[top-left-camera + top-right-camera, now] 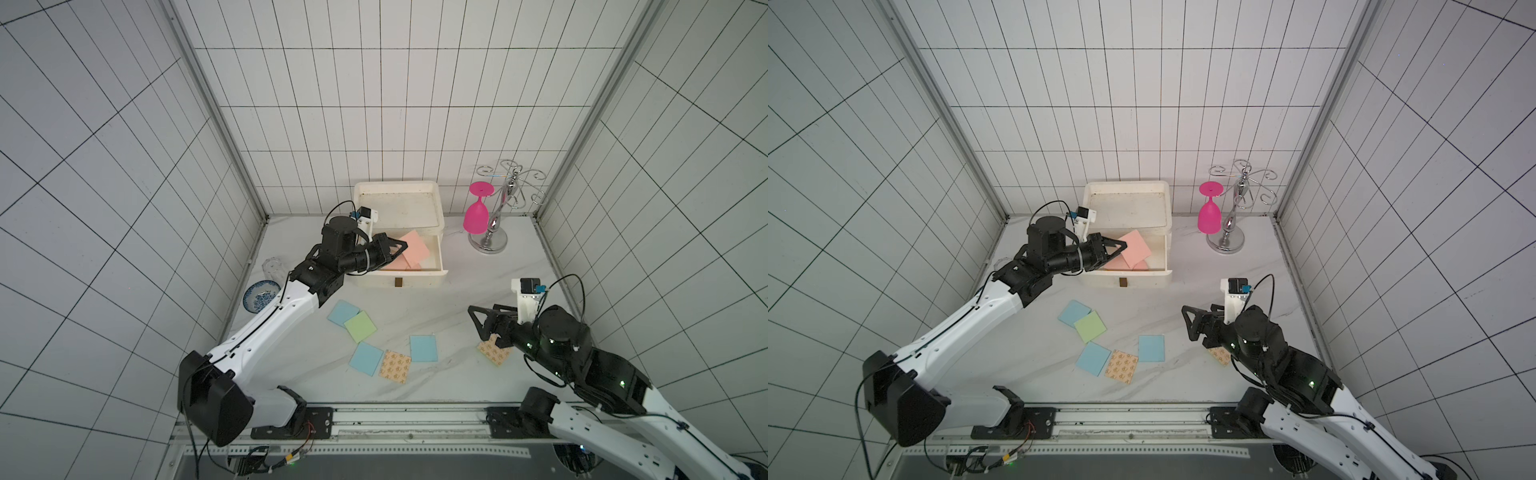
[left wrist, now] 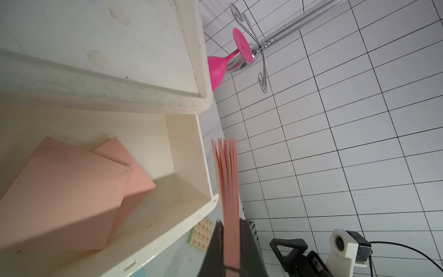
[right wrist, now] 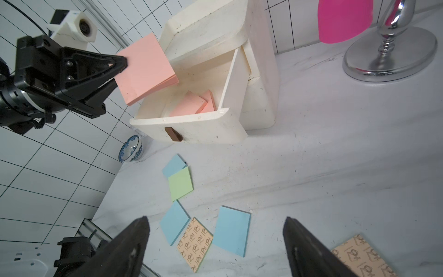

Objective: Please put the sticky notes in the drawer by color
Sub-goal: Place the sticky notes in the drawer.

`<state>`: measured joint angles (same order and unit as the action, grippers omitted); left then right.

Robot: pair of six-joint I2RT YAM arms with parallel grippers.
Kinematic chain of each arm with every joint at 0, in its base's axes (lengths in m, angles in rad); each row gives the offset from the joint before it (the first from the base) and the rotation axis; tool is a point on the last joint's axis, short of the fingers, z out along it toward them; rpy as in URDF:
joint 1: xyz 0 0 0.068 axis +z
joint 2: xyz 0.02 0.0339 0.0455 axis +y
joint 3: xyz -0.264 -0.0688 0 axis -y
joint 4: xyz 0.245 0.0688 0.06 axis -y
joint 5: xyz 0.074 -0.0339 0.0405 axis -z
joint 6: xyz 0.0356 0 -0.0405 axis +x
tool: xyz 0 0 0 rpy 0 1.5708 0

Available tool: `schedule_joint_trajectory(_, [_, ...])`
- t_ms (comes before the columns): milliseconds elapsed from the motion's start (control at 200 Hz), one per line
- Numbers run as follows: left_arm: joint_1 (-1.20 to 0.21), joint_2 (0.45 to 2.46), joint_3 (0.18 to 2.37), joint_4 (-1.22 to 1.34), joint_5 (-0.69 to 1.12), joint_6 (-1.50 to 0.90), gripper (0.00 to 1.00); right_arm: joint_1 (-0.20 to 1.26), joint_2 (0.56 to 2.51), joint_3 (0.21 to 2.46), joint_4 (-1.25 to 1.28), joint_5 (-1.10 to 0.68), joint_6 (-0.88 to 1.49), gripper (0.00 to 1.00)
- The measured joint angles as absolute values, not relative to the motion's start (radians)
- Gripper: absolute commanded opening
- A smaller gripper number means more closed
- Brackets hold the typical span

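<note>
The off-white drawer chest [image 1: 398,203] stands at the back with its top drawer [image 1: 441,258] pulled out. Two salmon-pink sticky notes [image 2: 60,191] [image 2: 140,184] lie inside it. My left gripper [image 1: 400,246] [image 2: 231,223] is shut on a third pink pad [image 1: 416,248] [image 3: 146,69], held edge-up above the open drawer. On the table lie three blue pads [image 1: 343,312] [image 1: 365,358] [image 1: 424,348], a green pad [image 1: 360,326] and a tan printed pad [image 1: 395,366]. Another tan pad [image 1: 494,352] lies under my right gripper [image 1: 485,316] [image 3: 215,219], which is open and empty above the table.
A chrome glass rack [image 1: 494,232] with a pink goblet [image 1: 476,214] hanging upside down stands right of the chest. A blue-and-white bowl [image 1: 261,295] and a clear glass [image 1: 272,268] sit by the left wall.
</note>
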<state>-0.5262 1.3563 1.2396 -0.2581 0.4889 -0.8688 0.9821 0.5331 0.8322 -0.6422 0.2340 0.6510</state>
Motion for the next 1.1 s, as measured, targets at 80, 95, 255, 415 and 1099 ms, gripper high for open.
schedule_joint_trajectory(80, [-0.526, 1.392, 1.257, -0.277, 0.484, -0.829, 0.14, 0.982, 0.536, 0.832, -0.652, 0.235, 0.651, 0.92])
schedule_joint_trajectory(95, [-0.526, 1.398, 1.258, -0.279, 0.482, -0.825, 0.14, 0.982, 0.536, 0.832, -0.653, 0.236, 0.651, 0.92])
schedule_joint_trajectory(255, [-0.526, 1.474, 1.259, -0.317, 0.455, -0.757, 0.26, 0.982, 0.546, 0.832, -0.656, 0.236, 0.651, 0.92])
schedule_joint_trajectory(415, [-0.516, 1.536, 1.299, -0.381, 0.448, -0.69, 0.48, 0.982, 0.593, 0.832, -0.657, 0.219, 0.647, 0.92])
schedule_joint_trajectory(1099, [-0.311, 1.607, 1.817, -0.706, 0.44, -0.518, 0.59, 1.024, 1.114, 0.925, -0.351, 0.068, 0.62, 0.6])
